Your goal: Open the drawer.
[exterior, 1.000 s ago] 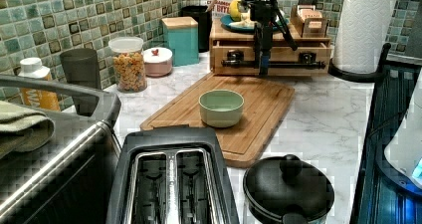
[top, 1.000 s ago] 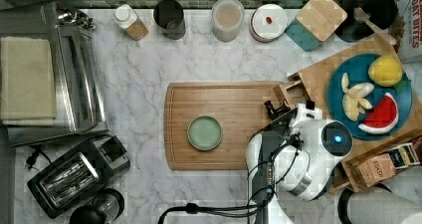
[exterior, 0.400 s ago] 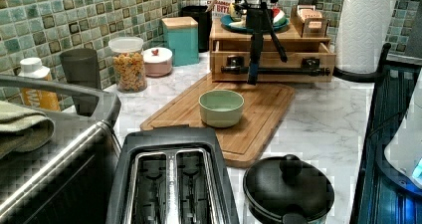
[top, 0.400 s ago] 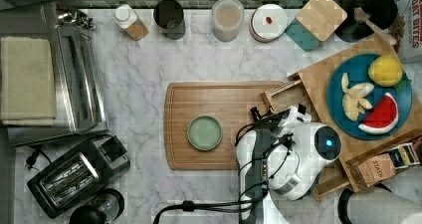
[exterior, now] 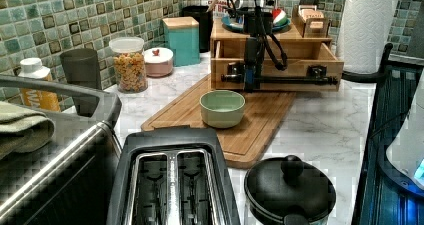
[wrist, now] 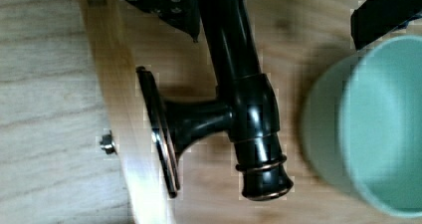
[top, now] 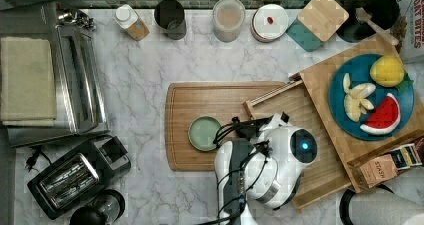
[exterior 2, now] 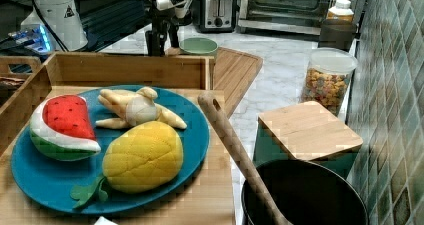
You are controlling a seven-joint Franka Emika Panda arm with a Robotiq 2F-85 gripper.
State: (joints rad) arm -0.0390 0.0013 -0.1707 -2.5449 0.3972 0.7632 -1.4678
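The drawer, a light-wood slatted tray, stands pulled out of its wooden box and overhangs the cutting board. Its front carries a slim black bar handle. My gripper hangs at a slight tilt at the end of the handle on the left view's left. In the wrist view the handle runs between my fingers. One finger sits between the bar and the drawer front, and the other finger stands well clear of the bar. The gripper is open.
A green bowl sits on the cutting board just beyond the handle, close to my gripper. A blue plate of toy fruit rests on the box. Jars line the tiled wall; a toaster and a pot lid stand nearby.
My arm has moved toward the top view's left, and the drawer has slid further out over the cutting board toward the bowl.
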